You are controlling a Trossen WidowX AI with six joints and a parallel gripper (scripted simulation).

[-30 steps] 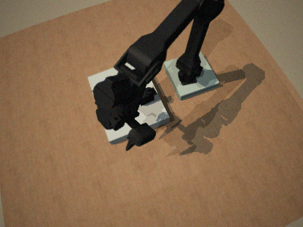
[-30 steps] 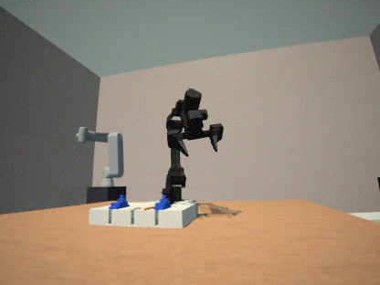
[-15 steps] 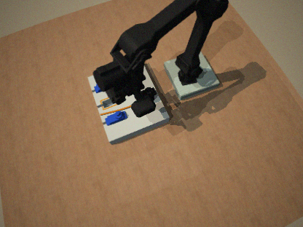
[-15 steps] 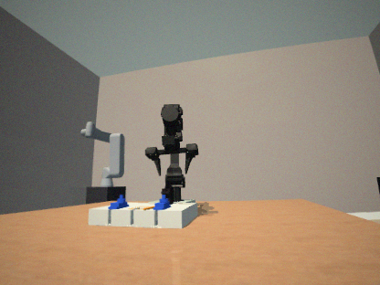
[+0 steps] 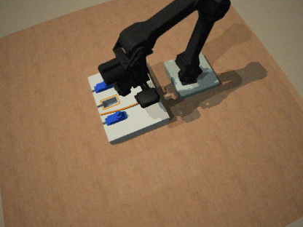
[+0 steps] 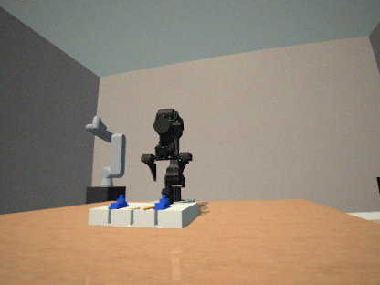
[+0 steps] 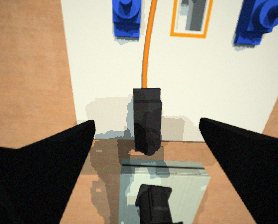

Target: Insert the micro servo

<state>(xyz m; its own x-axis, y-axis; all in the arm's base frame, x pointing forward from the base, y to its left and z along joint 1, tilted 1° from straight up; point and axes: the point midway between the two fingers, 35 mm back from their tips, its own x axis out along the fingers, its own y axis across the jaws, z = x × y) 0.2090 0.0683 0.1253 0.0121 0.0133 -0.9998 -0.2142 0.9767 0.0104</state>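
In the top view the arm's wrist housing covers the gripper fingers altogether and overlaps the far blue servo (image 5: 103, 86), so only that servo's left end shows, while the black micro servo (image 5: 146, 97) is hidden under the gripper. The wrist view crops both fingers at the side and bottom edges, cuts the two blue servos and the orange-outlined pocket (image 7: 190, 20) at the top edge, and hides the micro servo's ears and shaft. In the exterior view the orange cable (image 6: 147, 206) is a faint streak, and the pocket and micro servo are too small to make out.
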